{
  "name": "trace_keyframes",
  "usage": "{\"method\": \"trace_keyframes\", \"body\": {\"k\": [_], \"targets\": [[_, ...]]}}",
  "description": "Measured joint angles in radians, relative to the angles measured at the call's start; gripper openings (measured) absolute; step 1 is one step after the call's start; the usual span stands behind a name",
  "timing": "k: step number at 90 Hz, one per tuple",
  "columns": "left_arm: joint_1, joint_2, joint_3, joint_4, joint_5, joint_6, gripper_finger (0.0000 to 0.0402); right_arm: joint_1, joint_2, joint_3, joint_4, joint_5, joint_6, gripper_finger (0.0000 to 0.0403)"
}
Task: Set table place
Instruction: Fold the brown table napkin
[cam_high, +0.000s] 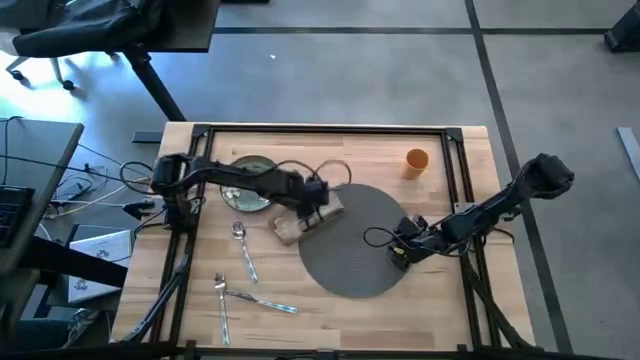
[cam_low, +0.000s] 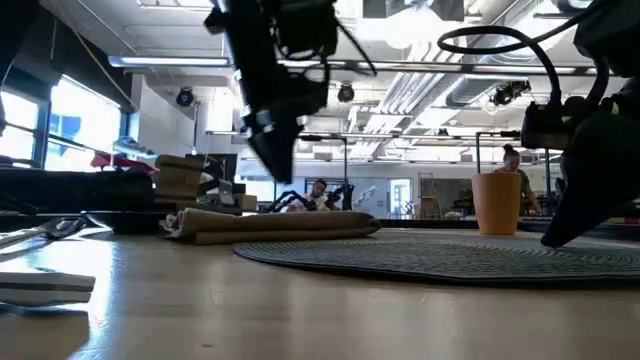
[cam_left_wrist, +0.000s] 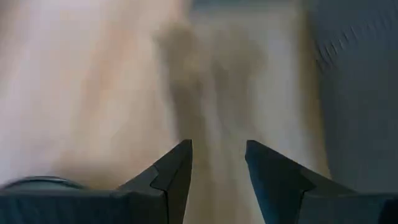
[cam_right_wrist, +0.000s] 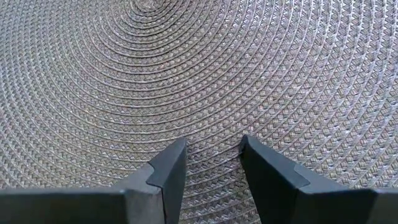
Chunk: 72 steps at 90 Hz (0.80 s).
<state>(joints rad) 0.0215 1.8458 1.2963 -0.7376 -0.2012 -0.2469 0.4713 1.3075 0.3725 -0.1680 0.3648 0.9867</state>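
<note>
While napkin (cam_high: 305, 222) lies, left pincer (cam_high: 318, 212) hovers above.

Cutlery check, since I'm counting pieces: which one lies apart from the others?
The spoon, lying alone nearer the plate. The other two pieces touch near the table's front edge.

We find no legible text, label, brand, number or sign in any view: neither on the table, the objects set on it, nor the room beyond.
</note>
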Motion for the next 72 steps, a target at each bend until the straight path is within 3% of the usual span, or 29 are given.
{"method": "trace_keyframes", "body": {"k": [21,34,46,72], "targets": [[0.002,0.010,-0.191,0.341,0.062,0.225,0.0135,0.000,0.000,0.000,0.002,0.002,0.000,0.0138],[0.023,0.009,-0.220,0.367,0.034,0.244,0.0135,0.000,0.000,0.000,0.002,0.002,0.000,0.0138],[0.038,0.011,-0.258,0.334,0.038,0.096,0.0135,0.000,0.000,0.000,0.006,0.002,0.000,0.0138],[-0.019,0.006,-0.292,0.295,-0.001,-0.396,0.0135,0.000,0.000,0.000,0.006,-0.001,0.000,0.0138]]}}
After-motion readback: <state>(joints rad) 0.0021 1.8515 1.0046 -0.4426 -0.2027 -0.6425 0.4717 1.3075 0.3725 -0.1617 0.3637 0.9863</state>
